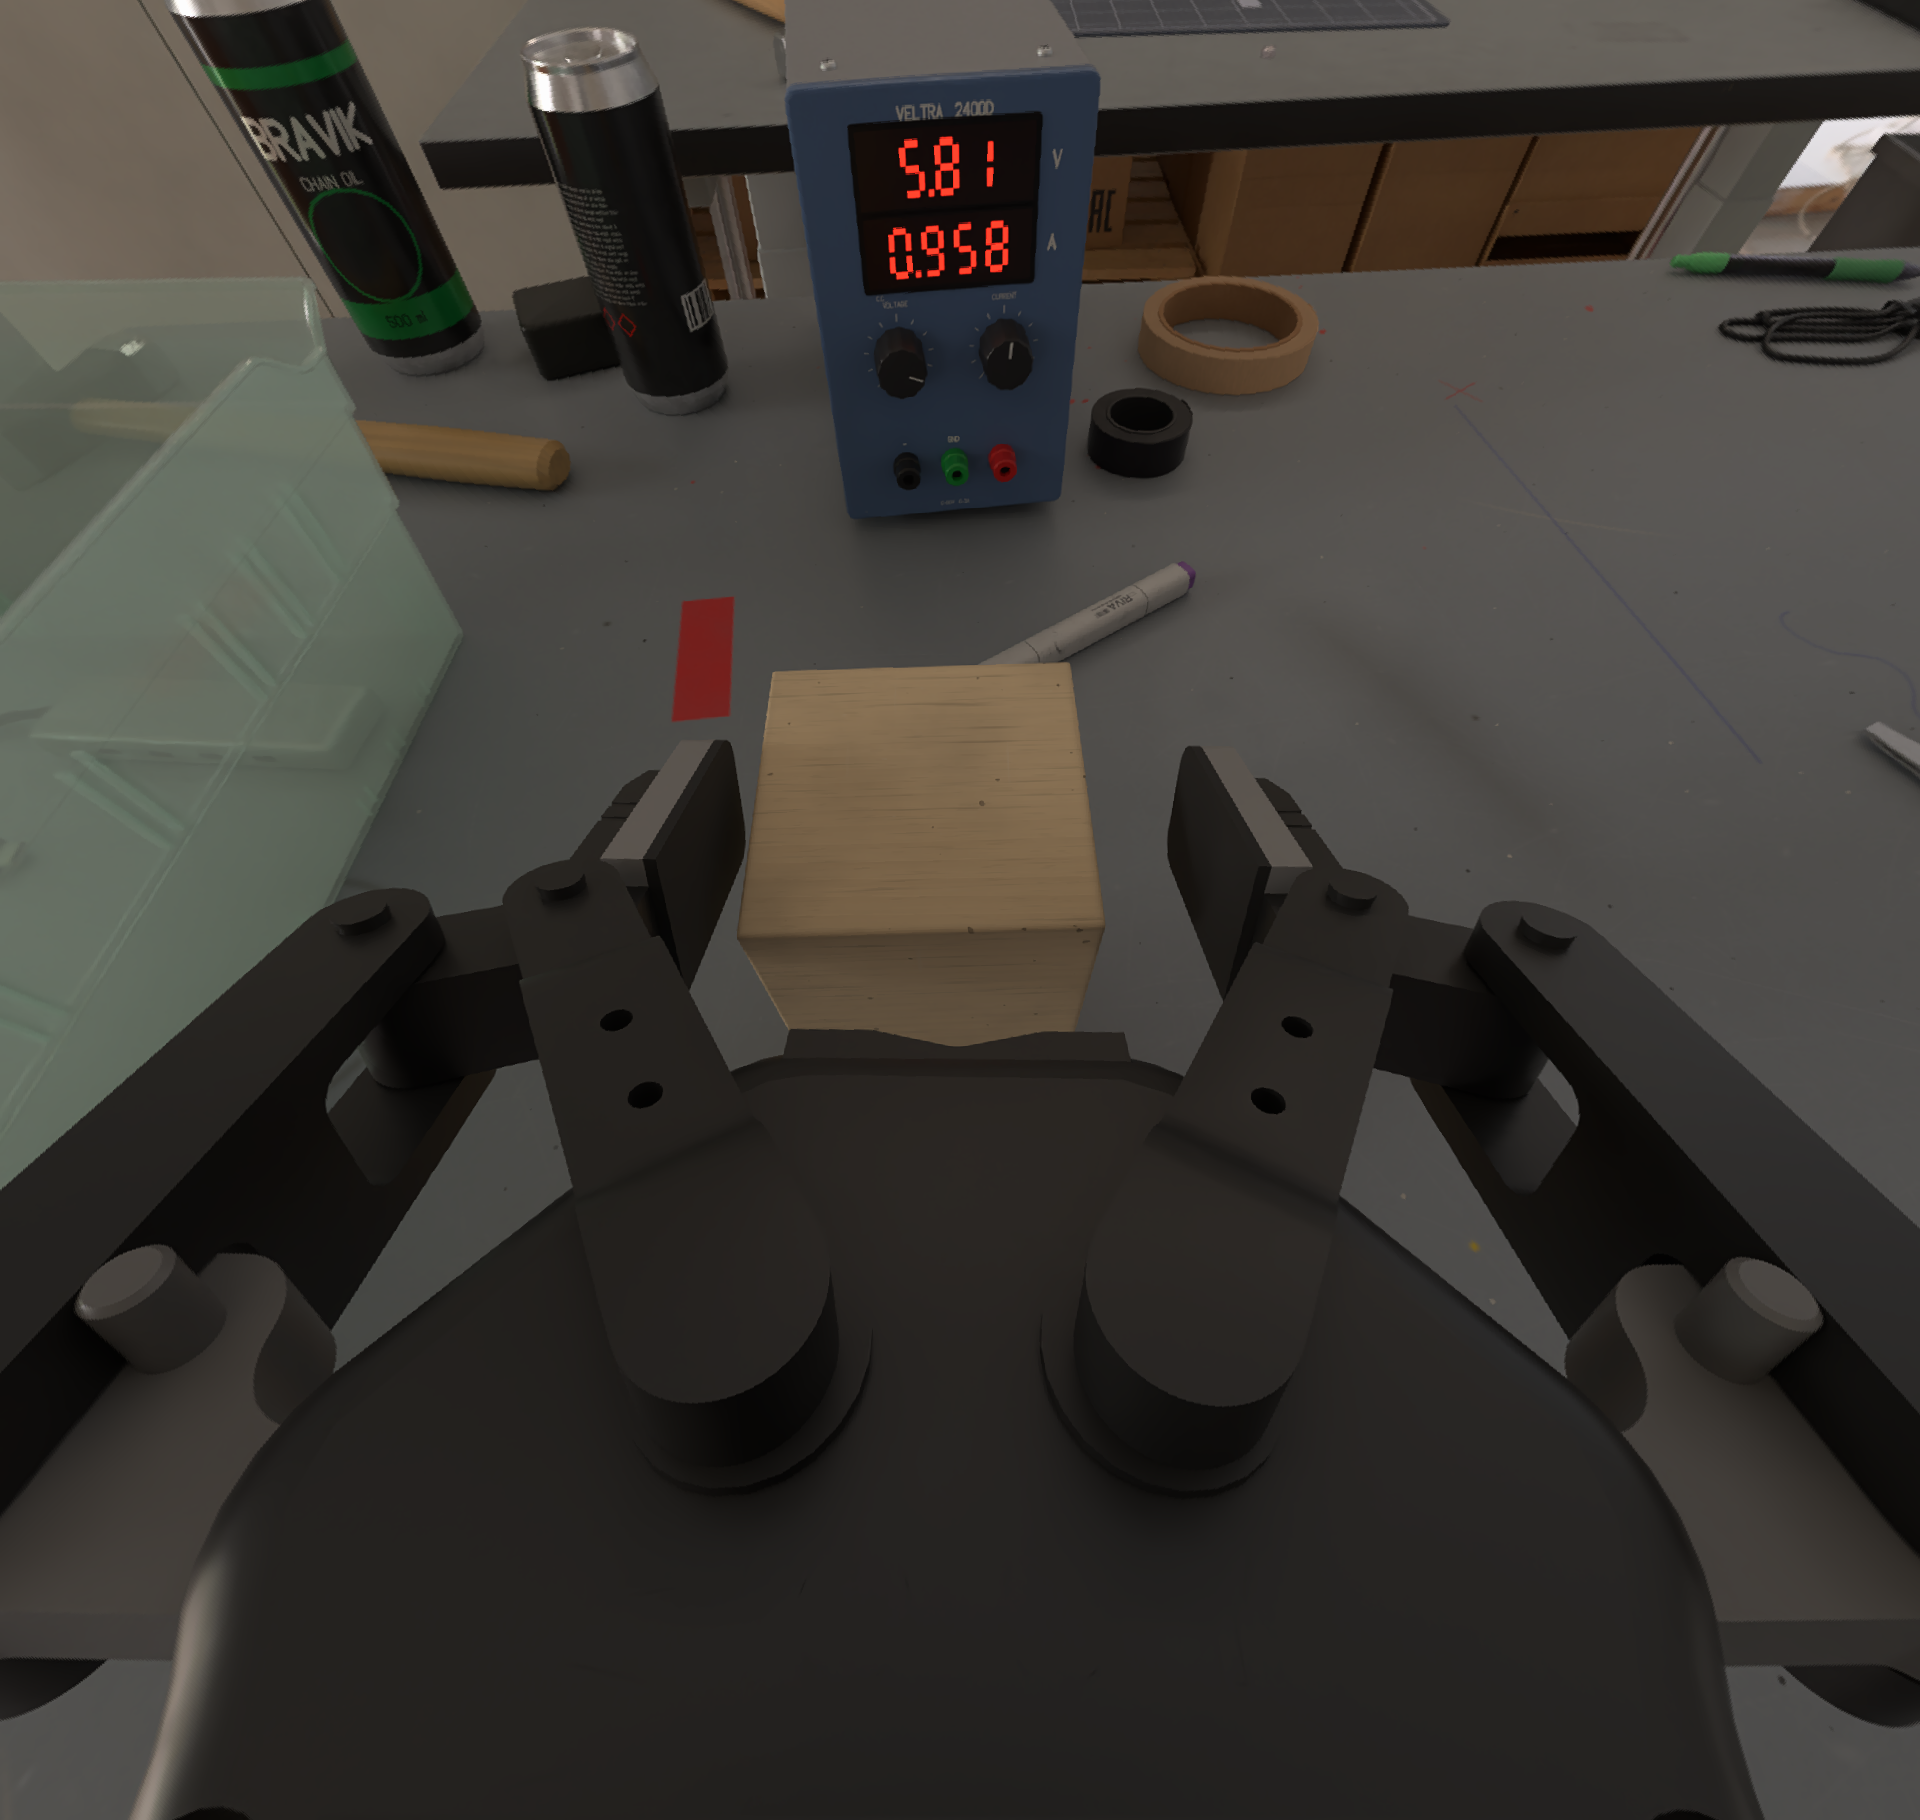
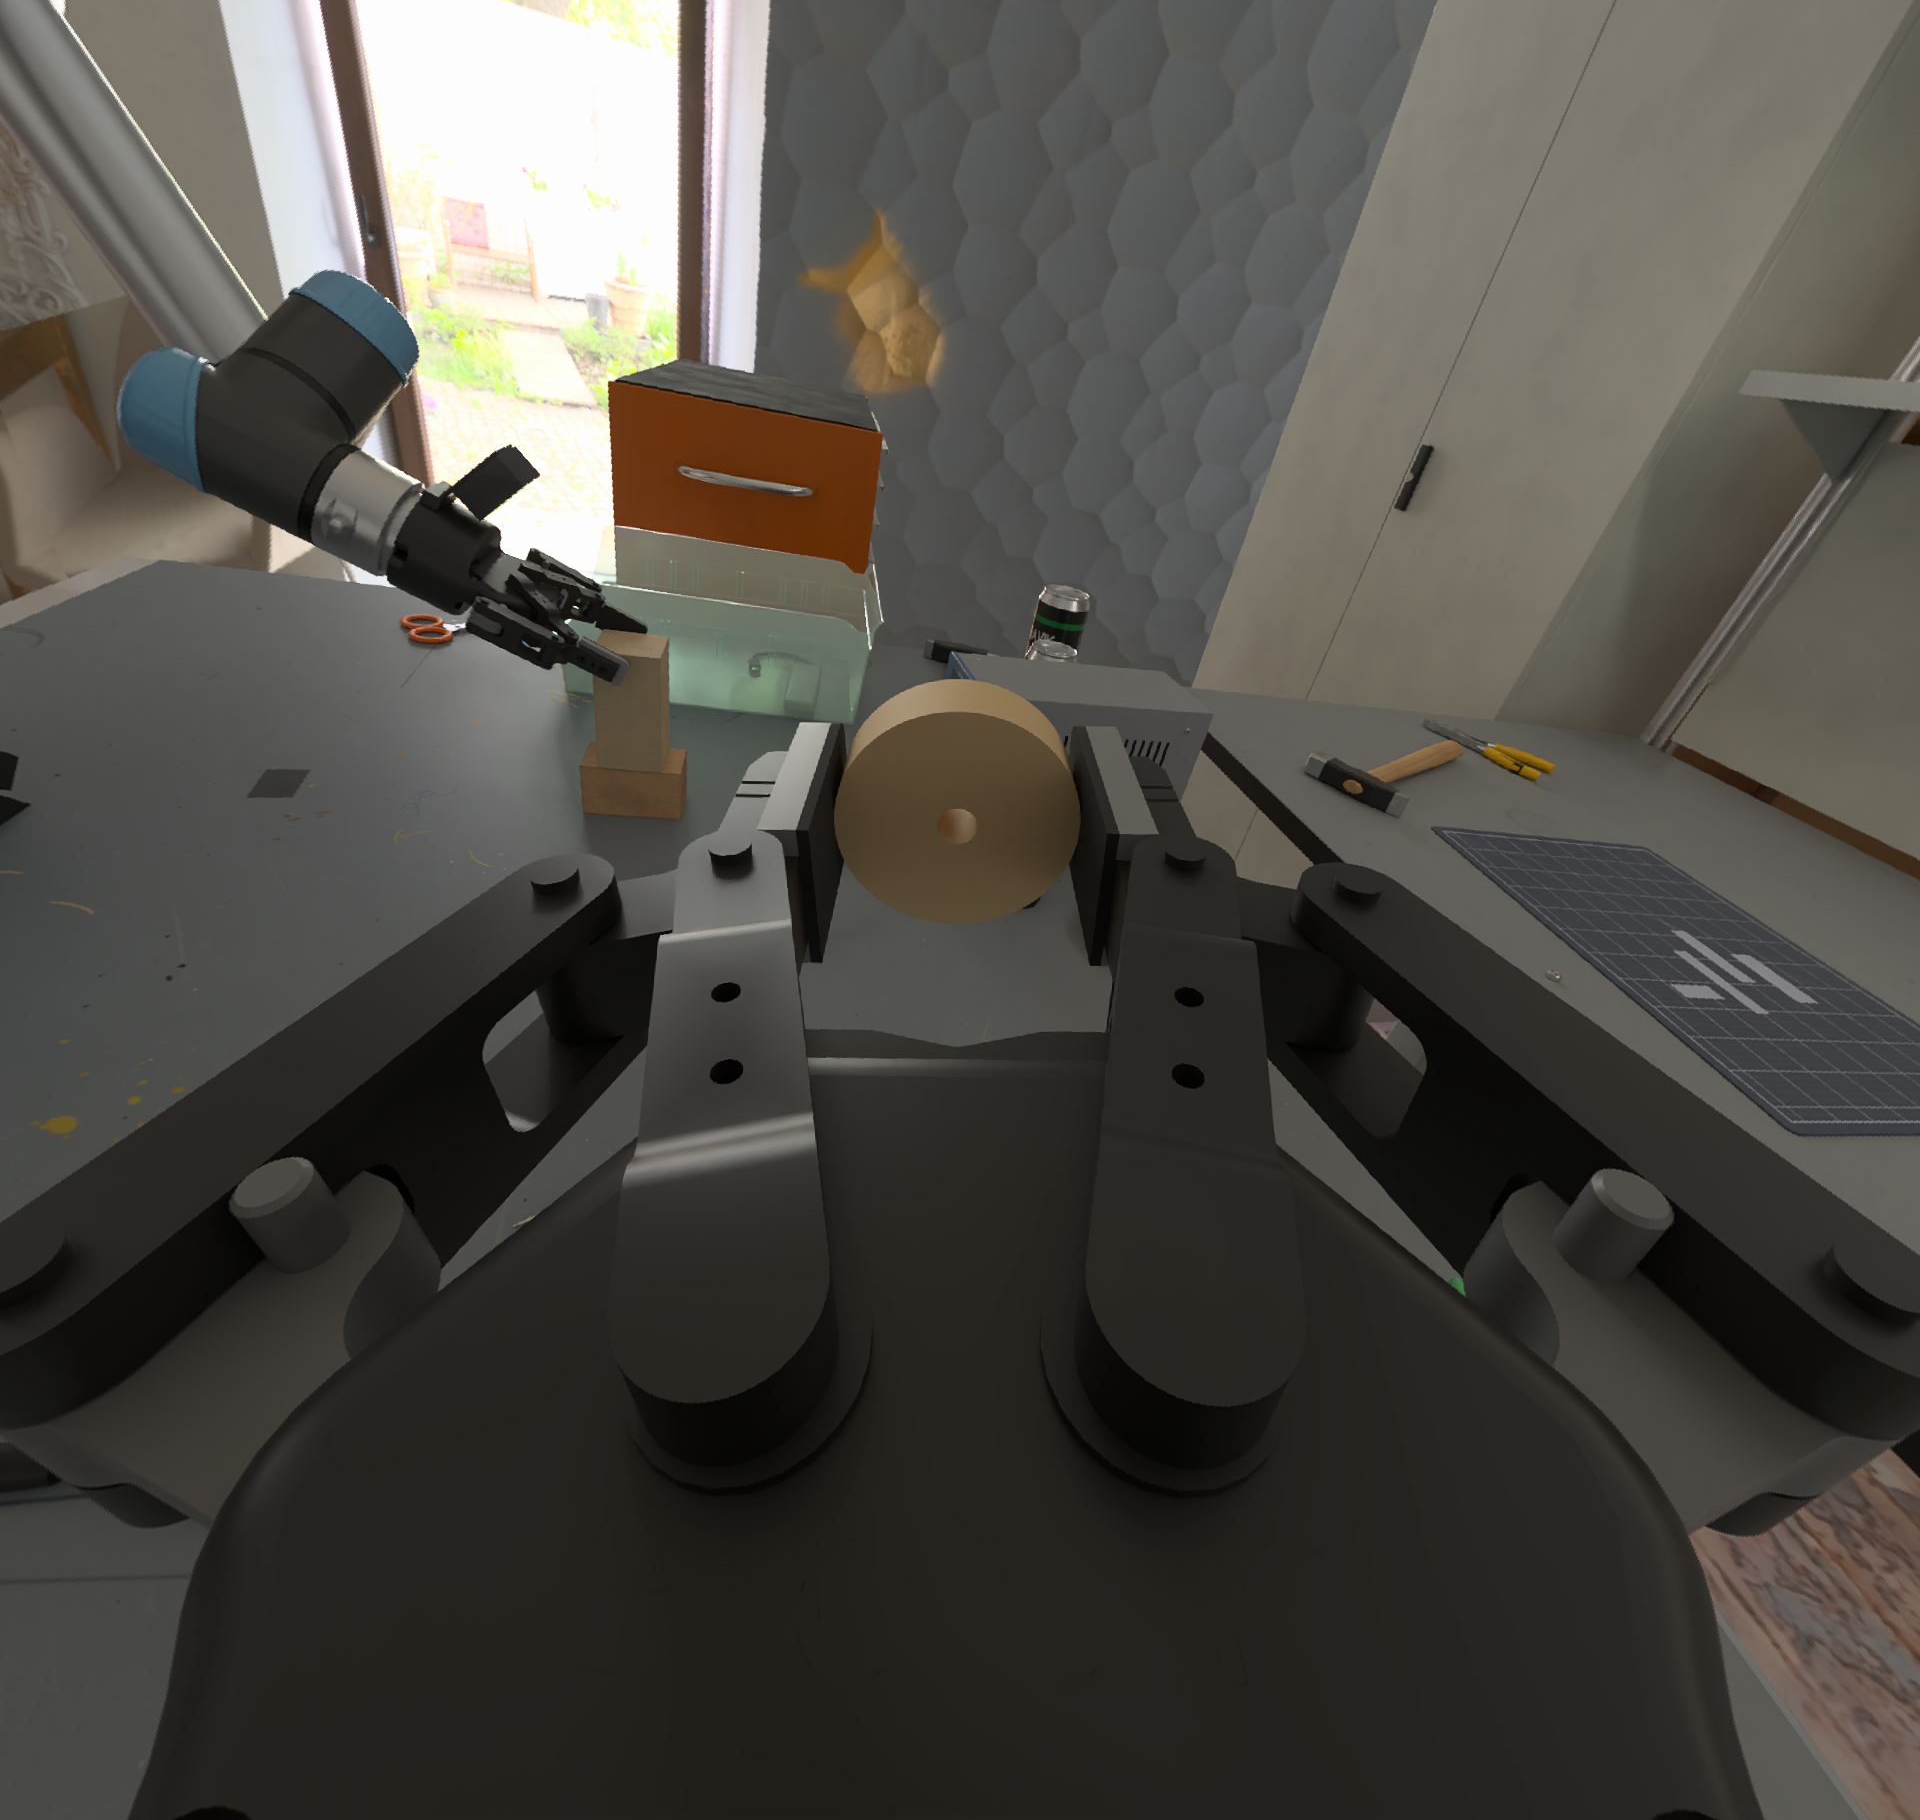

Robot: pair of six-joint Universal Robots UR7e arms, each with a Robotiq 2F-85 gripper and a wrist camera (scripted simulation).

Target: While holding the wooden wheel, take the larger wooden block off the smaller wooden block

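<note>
The larger wooden block (image 2: 632, 700) stands upright on the smaller wooden block (image 2: 634, 785) on the grey table. In the left wrist view its top (image 1: 925, 804) lies between the fingers of my left gripper (image 1: 961, 820), which is open. The left finger is close to the block and the right finger stands apart from it. The smaller block is hidden in that view. The left gripper (image 2: 597, 643) also shows at the block's top in the right wrist view. My right gripper (image 2: 956, 825) is shut on the wooden wheel (image 2: 951, 799) and holds it above the table.
A blue power supply (image 1: 940, 295), two black cans (image 1: 322, 149), a white marker (image 1: 1101, 617), a red tape strip (image 1: 704, 658) and tape rolls (image 1: 1226, 331) lie beyond the block. A clear green bin (image 1: 177, 627) stands at its left. A hammer (image 2: 1382, 773) and a cutting mat (image 2: 1704, 970) lie at the right.
</note>
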